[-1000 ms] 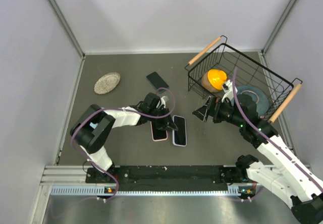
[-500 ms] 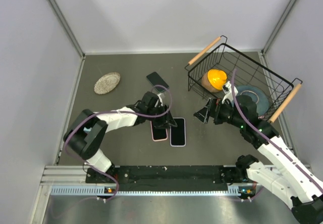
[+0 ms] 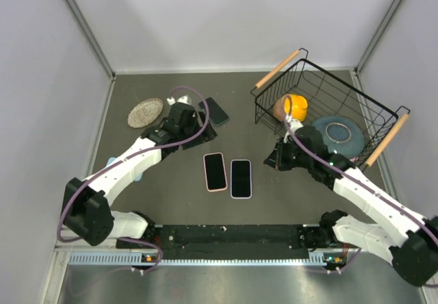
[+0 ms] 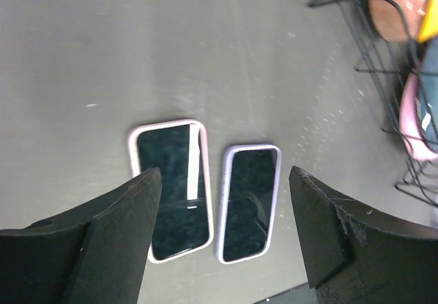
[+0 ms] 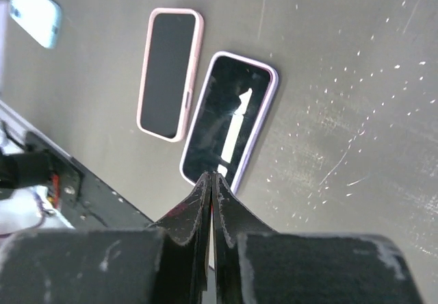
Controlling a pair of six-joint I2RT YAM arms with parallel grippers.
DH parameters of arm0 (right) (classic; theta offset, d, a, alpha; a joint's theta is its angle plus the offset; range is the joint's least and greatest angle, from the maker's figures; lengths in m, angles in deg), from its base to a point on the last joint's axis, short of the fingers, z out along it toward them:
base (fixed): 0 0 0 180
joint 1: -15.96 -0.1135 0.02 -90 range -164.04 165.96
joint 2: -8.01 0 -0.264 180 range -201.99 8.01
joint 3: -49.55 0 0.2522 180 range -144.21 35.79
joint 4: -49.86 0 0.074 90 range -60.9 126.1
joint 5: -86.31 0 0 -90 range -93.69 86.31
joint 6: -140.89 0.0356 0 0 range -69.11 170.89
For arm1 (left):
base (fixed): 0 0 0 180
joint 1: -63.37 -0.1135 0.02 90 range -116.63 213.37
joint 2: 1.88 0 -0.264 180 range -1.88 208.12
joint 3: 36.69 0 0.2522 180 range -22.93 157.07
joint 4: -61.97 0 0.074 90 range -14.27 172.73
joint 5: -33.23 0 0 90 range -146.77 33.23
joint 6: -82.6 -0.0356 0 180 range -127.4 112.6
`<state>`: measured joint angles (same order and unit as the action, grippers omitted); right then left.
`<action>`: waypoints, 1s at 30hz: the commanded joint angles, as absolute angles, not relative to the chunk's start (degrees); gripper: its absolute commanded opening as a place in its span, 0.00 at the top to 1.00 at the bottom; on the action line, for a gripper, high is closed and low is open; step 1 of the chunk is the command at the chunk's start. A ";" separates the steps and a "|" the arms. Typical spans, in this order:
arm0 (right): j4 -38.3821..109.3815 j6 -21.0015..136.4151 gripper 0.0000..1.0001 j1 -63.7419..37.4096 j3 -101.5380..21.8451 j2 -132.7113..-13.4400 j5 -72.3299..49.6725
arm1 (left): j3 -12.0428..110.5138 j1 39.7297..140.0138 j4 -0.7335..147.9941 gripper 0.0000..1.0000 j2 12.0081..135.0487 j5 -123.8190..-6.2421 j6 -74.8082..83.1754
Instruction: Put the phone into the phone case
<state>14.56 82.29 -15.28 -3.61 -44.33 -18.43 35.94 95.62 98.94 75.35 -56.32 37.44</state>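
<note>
Jaws: L gripper (image 4: 222, 174) wide, empty; R gripper (image 5: 211, 177) pinched shut, empty; lavender-cased phone (image 3: 241, 178), axis 12–6, at R's 8 o'clock, R nearer.

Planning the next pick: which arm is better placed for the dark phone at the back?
Left: the left gripper, open, sits beside that phone; the right gripper is shut, over by the basket.
</note>
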 commanded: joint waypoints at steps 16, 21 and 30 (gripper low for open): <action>22.73 75.41 1.00 -25.61 -16.33 -76.98 -3.24 | 20.14 87.19 106.41 0.20 57.45 -45.79 38.04; 23.61 75.33 1.00 -25.61 -17.21 -80.41 -2.81 | 19.34 85.79 106.67 0.20 56.92 -46.22 38.39; 25.55 76.47 1.00 -25.61 -14.41 -85.16 -2.72 | 18.90 84.29 106.67 0.20 56.75 -47.01 38.66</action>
<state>22.45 76.08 -24.90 -14.87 -83.91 -3.28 18.85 85.04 107.28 57.85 -47.08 38.14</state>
